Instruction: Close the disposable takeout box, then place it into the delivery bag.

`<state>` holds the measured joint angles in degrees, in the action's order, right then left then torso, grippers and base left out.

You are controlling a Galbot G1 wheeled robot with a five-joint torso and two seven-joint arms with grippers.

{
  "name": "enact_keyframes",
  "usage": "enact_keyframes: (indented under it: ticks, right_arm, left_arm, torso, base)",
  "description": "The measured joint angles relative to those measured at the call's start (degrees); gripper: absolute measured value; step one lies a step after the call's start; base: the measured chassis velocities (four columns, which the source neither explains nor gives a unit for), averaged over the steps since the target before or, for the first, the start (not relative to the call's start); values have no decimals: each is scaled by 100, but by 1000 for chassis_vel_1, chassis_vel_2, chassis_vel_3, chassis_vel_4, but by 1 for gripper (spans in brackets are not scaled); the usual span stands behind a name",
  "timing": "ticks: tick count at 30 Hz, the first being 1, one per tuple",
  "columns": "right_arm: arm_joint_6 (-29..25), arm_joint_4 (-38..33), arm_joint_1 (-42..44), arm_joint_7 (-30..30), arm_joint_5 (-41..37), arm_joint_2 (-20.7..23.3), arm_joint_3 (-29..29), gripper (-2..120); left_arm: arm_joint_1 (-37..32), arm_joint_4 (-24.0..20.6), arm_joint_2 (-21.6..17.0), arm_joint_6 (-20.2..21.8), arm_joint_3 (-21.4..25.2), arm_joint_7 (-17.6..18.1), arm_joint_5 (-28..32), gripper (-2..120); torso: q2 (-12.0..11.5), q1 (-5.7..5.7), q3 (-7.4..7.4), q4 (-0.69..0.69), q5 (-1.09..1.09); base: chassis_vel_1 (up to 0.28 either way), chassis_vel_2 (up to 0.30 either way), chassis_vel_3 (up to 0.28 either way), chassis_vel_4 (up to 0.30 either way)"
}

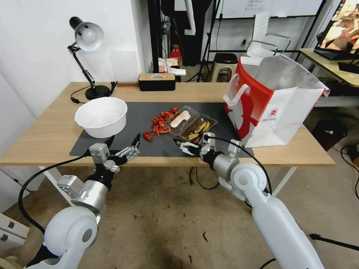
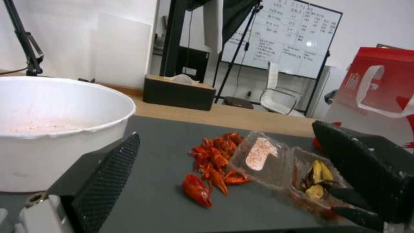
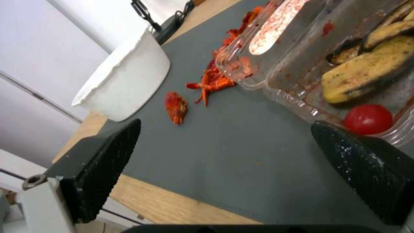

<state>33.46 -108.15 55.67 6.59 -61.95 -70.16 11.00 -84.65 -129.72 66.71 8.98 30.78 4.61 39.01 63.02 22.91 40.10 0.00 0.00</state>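
1. While both arms hover at the near edge of the wooden table (image 1: 48, 138), the takeout box (image 1: 193, 124) lies open on the dark mat (image 1: 146, 116), its two clear halves side by side.
2. Box lid half w/ the pale sticker (image 1: 180, 118) faces up, on the side nearer the red scraps; the other half holds yellow & dark food (image 1: 200, 129), plus a small red tomato (image 3: 368, 118) at its near corner.
3. Right gripper (image 1: 186, 145) sits just at the box's near edge, fingers spread apart, nothing between them. In the right wrist view one finger pad (image 3: 366, 168) is right beside the tomato corner; can't tell if it touches.
4. Left gripper (image 1: 123, 144) is over the mat's near edge, in front of the white bowl (image 1: 101, 116), fingers released wide, holding nothing.
5. Red scraps (image 1: 162, 121) are heaped on the mat just beside the lid half; one loose piece (image 1: 147, 136) lies nearer the robot, apart from the heap.
6. Delivery bag (image 1: 269, 108) stands upright on the table's right end, mouth open, foil lining showing, just beside the box, white handle (image 1: 239, 95) on its red side.
7. Desk lamp (image 1: 86, 56) & a dark tissue box (image 1: 156, 81) stand at the table's far edge.
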Motion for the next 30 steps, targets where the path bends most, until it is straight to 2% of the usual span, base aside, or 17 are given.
enact_keyframes:
  ticks: [30]
  right_arm:
    - [-114, -156, 391, -13, -4, 398, 630, 100]
  left_arm:
    - [-20, -40, 93, -7, -167, -14, -59, 100]
  torso:
    - [0, 0, 0, 0, 0]
  base:
    - [0, 0, 0, 0]
